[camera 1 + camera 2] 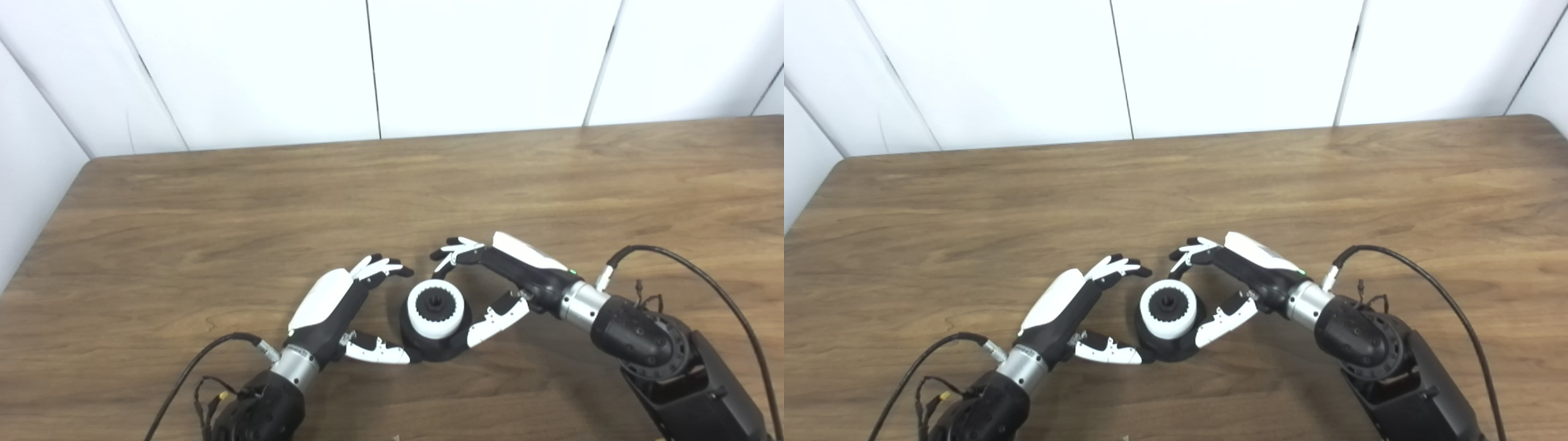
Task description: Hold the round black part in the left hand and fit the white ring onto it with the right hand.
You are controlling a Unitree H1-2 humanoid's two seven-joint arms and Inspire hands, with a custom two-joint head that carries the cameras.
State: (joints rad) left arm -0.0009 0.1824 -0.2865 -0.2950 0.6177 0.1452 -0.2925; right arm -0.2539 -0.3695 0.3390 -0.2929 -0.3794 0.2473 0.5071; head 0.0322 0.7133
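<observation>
Left eye view is showing the white ring [434, 308] already sitting on top of the round black part [436, 343], which is standing upright on the table [184, 214] with its axis pointing up. Both are lying between the two hands. The left hand [343, 306] is flanking the part from the left side, fingers spread apart and holding nothing, its thumb tip touching or just beside the black base. The right hand [496, 275] is curving around the ring from the other side, also spread and empty, thumb close to the base. Neither hand looks clearly nearer. Seating appears largely done; whether the ring is fully pressed down cannot be told.
</observation>
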